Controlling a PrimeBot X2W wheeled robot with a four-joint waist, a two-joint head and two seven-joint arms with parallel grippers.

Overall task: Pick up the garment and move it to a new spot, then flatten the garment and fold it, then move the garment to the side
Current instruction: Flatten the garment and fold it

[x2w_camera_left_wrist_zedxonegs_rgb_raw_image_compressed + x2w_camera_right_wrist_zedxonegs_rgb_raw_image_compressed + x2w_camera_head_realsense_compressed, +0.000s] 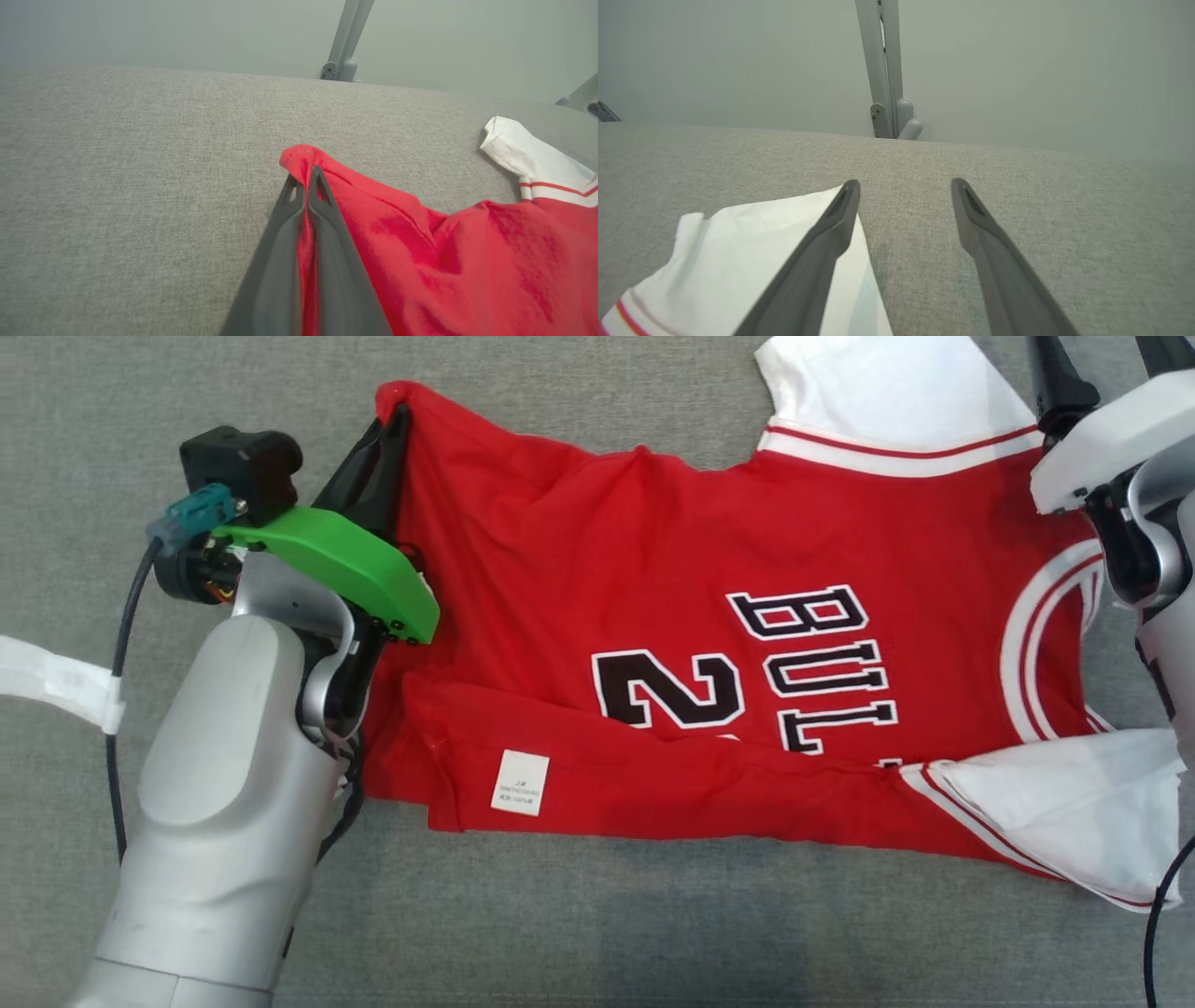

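Left gripper (306, 176): We see its two dark fingers pressed together on a corner of the garment (653, 616), with a small fold of red cloth poking out just past the tips.

Garment: A red jersey with white sleeves and black lettering, spread on the grey counter (579, 915). It starts at the left gripper's tips and runs across to the right gripper (903, 186). In the left wrist view, the bulk of it lies to the right of the fingers.

Near edge: Folded over onto the jersey's front, just beside the left forearm. A white care label (520, 783) shows on the turned-up side.

Right gripper: Jaws wide apart, with nothing between them.

Sleeve (752, 242): One white sleeve lies under the right gripper's left finger. The other finger is over bare counter.

Contact: We cannot tell whether the right gripper's fingers touch the cloth or hang just above it.
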